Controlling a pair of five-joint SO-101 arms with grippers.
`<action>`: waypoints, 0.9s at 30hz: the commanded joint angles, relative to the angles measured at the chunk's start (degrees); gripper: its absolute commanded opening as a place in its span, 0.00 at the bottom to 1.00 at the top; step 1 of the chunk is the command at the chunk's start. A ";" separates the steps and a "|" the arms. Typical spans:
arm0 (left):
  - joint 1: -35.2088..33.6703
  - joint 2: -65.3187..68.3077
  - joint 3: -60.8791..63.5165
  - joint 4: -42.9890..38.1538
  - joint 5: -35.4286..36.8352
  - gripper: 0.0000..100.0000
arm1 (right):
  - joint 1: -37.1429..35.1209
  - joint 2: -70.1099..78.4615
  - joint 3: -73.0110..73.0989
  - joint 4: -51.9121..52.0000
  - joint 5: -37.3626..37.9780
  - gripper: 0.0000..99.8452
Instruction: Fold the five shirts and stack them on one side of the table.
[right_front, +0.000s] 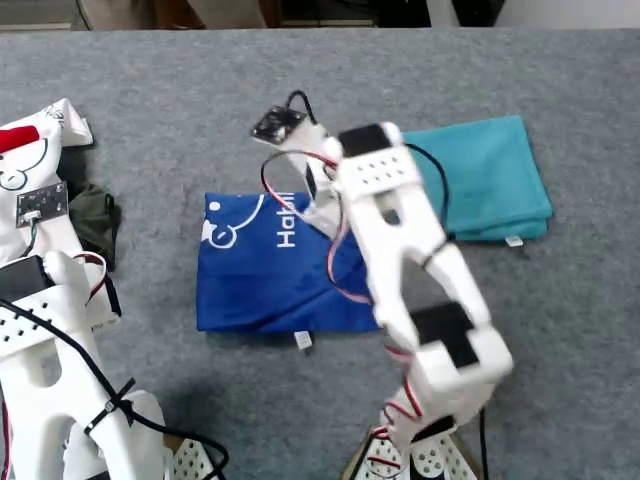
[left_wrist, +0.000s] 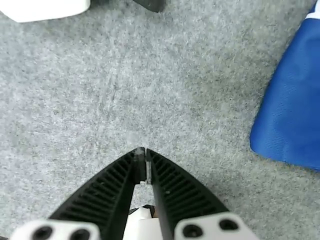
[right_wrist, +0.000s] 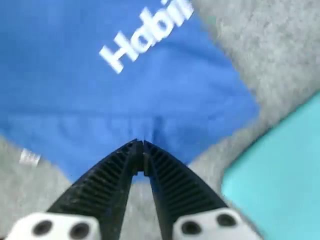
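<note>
Counter (right_front: 150, 100): grey, flecked. Under right pincer (right_wrist: 143, 145), black, ribbed: blue shirt (right_front: 250, 285), white lettering, white line motif. Beside it: teal shirt (right_front: 490, 180), plain. Beyond left pincer (left_wrist: 144, 152), black: white shirt (right_front: 30, 150) with red patch; dark olive shirt (right_front: 95, 215).

Open mat (right_front: 160, 200) between blue shirt (right_front: 250, 285) and shirt pile (right_front: 40, 135), right arm (right_front: 400, 230) overhanging centre

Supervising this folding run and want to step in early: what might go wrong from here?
The right gripper is shut over the folded blue shirt; dragging it from one point could pull the fold open. The teal shirt lies near it, so a slide that way may rumple its edge.
</note>
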 joint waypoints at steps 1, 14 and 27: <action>-0.53 -0.66 -0.26 1.93 -0.18 0.02 | -1.27 10.95 -12.88 3.60 -2.81 0.00; -0.62 -0.57 -0.18 2.29 -0.09 0.02 | -2.15 22.64 -23.16 19.34 -3.60 0.00; -0.53 -0.66 -0.62 1.85 0.00 0.02 | 3.30 2.95 9.98 11.60 0.44 0.00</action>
